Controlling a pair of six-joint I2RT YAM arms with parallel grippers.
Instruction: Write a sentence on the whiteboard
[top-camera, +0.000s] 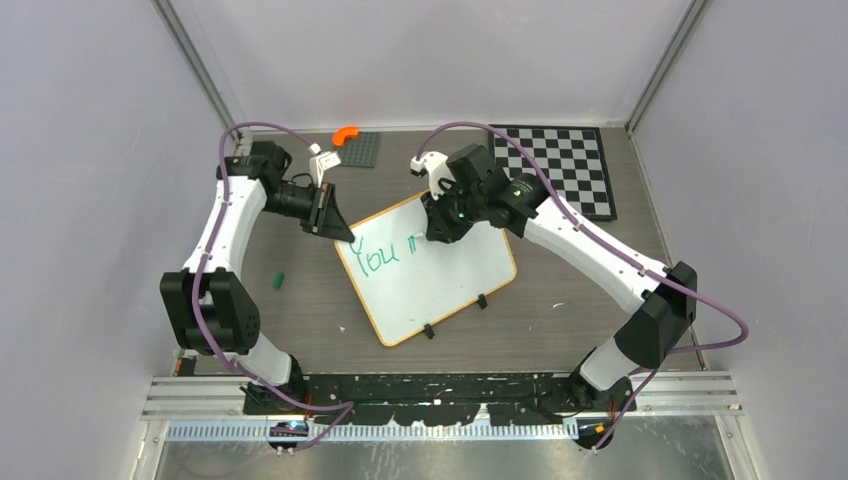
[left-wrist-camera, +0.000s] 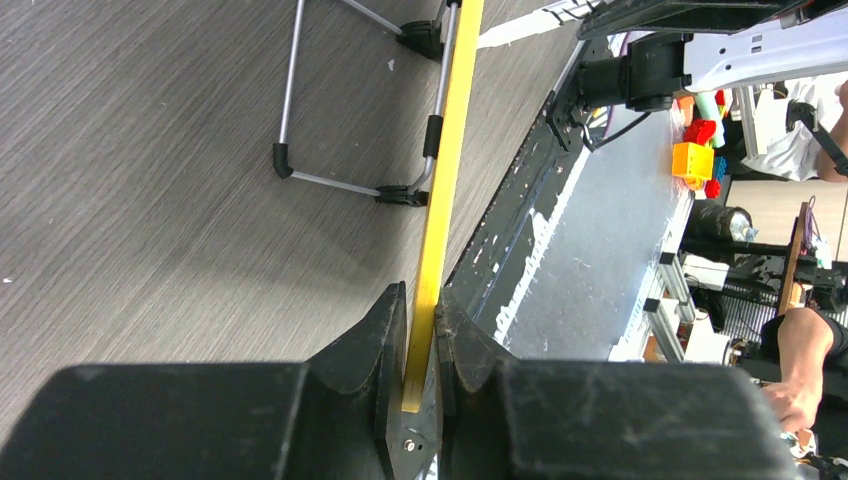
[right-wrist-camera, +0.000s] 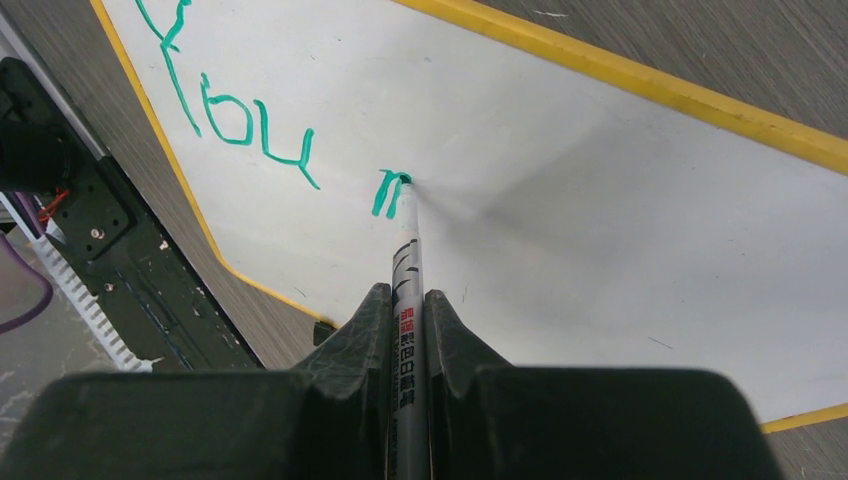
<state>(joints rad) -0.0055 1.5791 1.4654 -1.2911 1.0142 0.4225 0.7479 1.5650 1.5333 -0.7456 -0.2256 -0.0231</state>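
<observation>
Left of the chequered board (top-camera: 560, 165), nearer the arm bases: whiteboard (top-camera: 440, 285) on worktop (top-camera: 300, 310), writing part done.
Whiteboard judged thin, light, stiff, slick-faced; likely to skid under pen pressure, so best held by its yellow rim (left-wrist-camera: 445, 150). Left claw (left-wrist-camera: 420, 295) is clamped on that rim, on the side away from the chequered board. Right claw (right-wrist-camera: 407, 298) pinches a marker (right-wrist-camera: 408, 240), tip touching the face; the sentence (top-camera: 385, 255) reads "You" plus a started letter, in green. No container seen near the chequered board.

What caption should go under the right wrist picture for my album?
Right end effector presses a marker to the whiteboard, beside green writing.
</observation>
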